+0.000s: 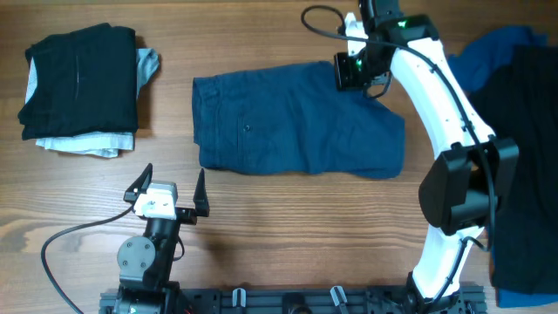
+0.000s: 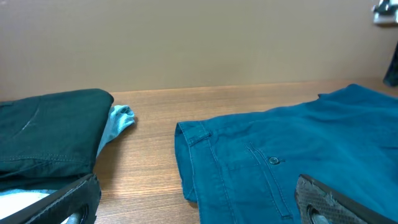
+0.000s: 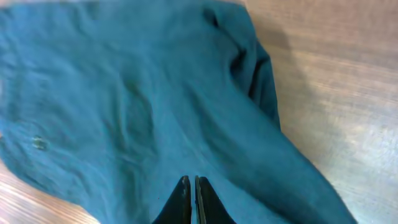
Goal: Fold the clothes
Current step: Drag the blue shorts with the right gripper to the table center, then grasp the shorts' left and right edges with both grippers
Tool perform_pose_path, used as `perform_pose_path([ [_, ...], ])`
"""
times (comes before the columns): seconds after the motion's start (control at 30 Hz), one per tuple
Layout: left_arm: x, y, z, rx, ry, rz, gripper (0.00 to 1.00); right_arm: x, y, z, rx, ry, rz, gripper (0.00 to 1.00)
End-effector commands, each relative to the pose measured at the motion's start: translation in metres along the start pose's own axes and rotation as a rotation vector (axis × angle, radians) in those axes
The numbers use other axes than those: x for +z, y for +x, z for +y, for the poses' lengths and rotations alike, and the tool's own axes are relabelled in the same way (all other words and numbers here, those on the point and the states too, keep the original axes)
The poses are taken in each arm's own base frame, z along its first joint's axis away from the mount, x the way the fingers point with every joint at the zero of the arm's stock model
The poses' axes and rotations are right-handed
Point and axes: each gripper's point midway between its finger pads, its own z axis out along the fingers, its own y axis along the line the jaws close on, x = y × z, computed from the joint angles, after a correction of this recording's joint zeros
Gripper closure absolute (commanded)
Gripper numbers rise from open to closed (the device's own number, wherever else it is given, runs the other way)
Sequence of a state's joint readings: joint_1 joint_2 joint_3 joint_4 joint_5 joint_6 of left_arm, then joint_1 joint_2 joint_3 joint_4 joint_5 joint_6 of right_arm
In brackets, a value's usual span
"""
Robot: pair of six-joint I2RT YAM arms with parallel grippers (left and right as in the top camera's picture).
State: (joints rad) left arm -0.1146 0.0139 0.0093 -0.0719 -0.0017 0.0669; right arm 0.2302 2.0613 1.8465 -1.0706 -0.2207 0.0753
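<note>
Right gripper (image 3: pixel 192 182), a black two-finger tool on the white arm, has its fingers pressed together, tips down above the far right corner of the dark blue denim-like shorts (image 1: pixel 288 122). Whether a pinch of cloth is caught between them cannot be told. That corner is probably chosen because an edge there can be drawn across the garment to start a fold.

The shorts lie flat in the middle of the brown wooden table (image 1: pixel 288 218), waistband at their left end, already folded in half, one leg over the other. The left gripper (image 1: pixel 170 180) rests just in front of the shorts' left end, fingers spread wide and holding nothing, likely parked clear of the work.

Left of the shorts, well apart, sits one folded stack: a black garment (image 1: pixel 78 78) on pale grey-white cloth (image 1: pixel 87 144). Right of the shorts lies one unfolded heap, a brighter blue piece (image 1: pixel 501 48) overlapping a black one (image 1: pixel 527 174), seemingly waiting.

Count: two grippers, one pair of shorts, one stack, one heap.
</note>
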Motion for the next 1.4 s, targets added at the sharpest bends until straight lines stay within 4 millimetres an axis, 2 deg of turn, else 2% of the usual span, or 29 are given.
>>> perform_pose_path([
  [0.0, 0.0, 0.001, 0.0, 0.011, 0.005, 0.0, 0.0, 0.038, 0.023, -0.024, -0.01, 0.096, 0.068, 0.95],
  [0.1, 0.0, 0.001, 0.0, 0.011, 0.005, 0.0, 0.0, 0.059, 0.035, -0.045, 0.006, 0.184, 0.071, 0.94],
  [0.17, 0.0, 0.001, 0.0, 0.011, 0.005, 0.0, 0.0, 0.069, 0.039, -0.067, 0.014, 0.281, 0.05, 0.92],
  [0.43, 0.0, 0.001, 0.0, 0.011, 0.005, 0.0, 0.0, 0.096, 0.03, -0.111, 0.077, 0.338, -0.11, 0.9],
  [0.5, 0.0, 0.001, 0.0, 0.011, 0.005, 0.0, 0.0, 0.086, 0.015, -0.122, 0.099, 0.347, -0.174, 0.91],
  [0.57, 0.0, 0.001, 0.0, 0.011, 0.005, 0.0, 0.0, 0.068, 0.0, -0.121, 0.105, 0.333, -0.212, 0.91],
  [0.63, 0.0, 0.001, 0.0, 0.011, 0.005, 0.0, 0.0, 0.033, -0.014, -0.114, 0.106, 0.326, -0.254, 0.91],
  [0.67, 0.0, 0.001, 0.0, 0.011, 0.005, 0.0, 0.0, 0.015, -0.019, -0.109, 0.105, 0.321, -0.274, 0.85],
  [0.7, 0.0, 0.001, 0.0, 0.011, 0.005, 0.0, 0.0, -0.005, -0.02, -0.101, 0.101, 0.304, -0.29, 0.64],
  [0.77, 0.0, 0.0, 0.001, 0.02, 0.0, -0.004, 0.0, -0.04, -0.009, -0.085, 0.095, 0.267, -0.294, 0.56],
  [0.83, 0.0, -0.006, 0.002, 0.06, -0.007, -0.029, 0.0, -0.065, 0.009, -0.078, 0.127, 0.261, -0.275, 0.55],
  [0.93, 0.0, 0.001, 0.002, 0.06, -0.006, -0.001, 0.0, -0.097, 0.037, -0.069, 0.246, 0.25, -0.254, 0.56],
  [0.97, 0.0, -0.002, 0.003, 0.06, -0.012, -0.014, 0.0, -0.102, 0.044, -0.067, 0.268, 0.248, -0.245, 0.53],
  [1.0, 0.0, -0.008, 0.001, 0.054, -0.006, -0.038, 0.0, -0.106, 0.05, -0.066, 0.274, 0.25, -0.235, 0.44],
  [1.07, -0.002, -0.021, -0.02, 0.058, 0.117, -0.093, 0.0, -0.106, 0.058, -0.066, 0.278, 0.256, -0.214, 0.36],
  [1.17, -0.011, -0.032, -0.053, 0.072, 0.311, -0.145, 0.0, -0.096, 0.078, -0.068, 0.339, 0.26, -0.141, 0.34],
  [1.27, -0.013, -0.036, -0.054, -0.007, 0.323, -0.093, 0.0, -0.089, 0.097, -0.069, 0.423, 0.268, -0.082, 0.33],
  [1.37, -0.015, -0.049, -0.054, -0.014, 0.322, -0.024, 0.0, -0.079, 0.11, -0.071, 0.498, 0.274, -0.05, 0.32],
])
